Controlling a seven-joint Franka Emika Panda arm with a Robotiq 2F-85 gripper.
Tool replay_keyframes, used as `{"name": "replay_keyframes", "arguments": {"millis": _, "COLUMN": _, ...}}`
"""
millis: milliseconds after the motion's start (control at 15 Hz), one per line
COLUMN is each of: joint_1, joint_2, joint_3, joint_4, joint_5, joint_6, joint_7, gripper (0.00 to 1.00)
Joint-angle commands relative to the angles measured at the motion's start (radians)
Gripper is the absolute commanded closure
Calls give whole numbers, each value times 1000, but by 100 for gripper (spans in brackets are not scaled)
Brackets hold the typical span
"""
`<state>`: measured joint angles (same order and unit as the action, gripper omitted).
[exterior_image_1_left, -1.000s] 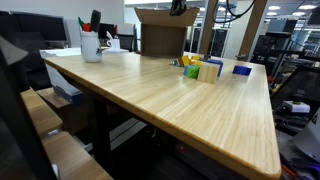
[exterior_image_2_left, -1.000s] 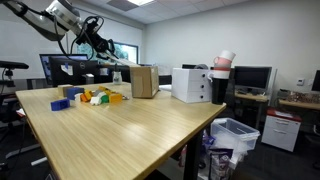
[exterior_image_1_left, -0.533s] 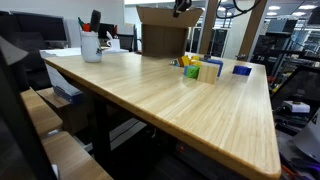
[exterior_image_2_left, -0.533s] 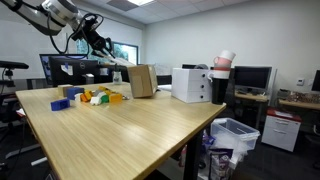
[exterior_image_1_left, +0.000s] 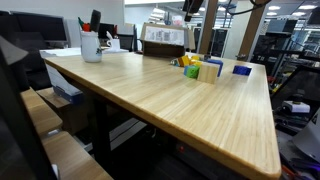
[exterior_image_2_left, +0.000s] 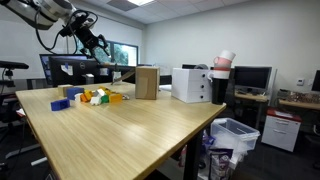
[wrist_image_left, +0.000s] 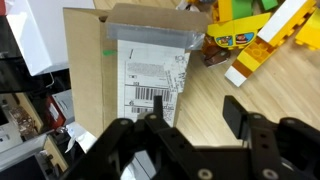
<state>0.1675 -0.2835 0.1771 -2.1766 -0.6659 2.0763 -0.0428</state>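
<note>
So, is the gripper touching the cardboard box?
Apart. In an exterior view the gripper hangs in the air, higher than the cardboard box and off to its side, with open background between them.

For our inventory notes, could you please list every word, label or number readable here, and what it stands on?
White shipping label on the brown cardboard box: barcode and printed lines, too blurred to read.
Dark print on the yellow plastic block: too small to read.
No other text shows.
</note>
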Motion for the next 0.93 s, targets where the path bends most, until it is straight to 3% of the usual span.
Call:
{"name": "replay_keyframes", "arguments": {"millis": 0, "joint_1": 3, "joint_2": -76, "joint_3": 20, "joint_4": -51, "joint_5": 14, "joint_6": -38, "joint_7": 29, "gripper": 7}}
{"name": "replay_keyframes", "arguments": {"millis": 133, "joint_1": -1, "joint_2": -76, "joint_3": 15, "joint_4": -38, "joint_5": 52, "joint_6": -56, "joint_7": 69, "gripper": 1}}
{"name": "replay_keyframes", "arguments": {"millis": 400, "joint_1": -22, "joint_2": -67, "joint_3": 15, "joint_4": -20, "joint_5": 149, "joint_6": -60, "joint_7": 228, "gripper": 0}}
{"name": "replay_keyframes", "arguments": {"millis": 867, "joint_1": -20, "joint_2": -65, "joint_3": -32, "joint_4": -14, "joint_5": 325, "joint_6": -66, "joint_7": 138, "gripper": 0}}
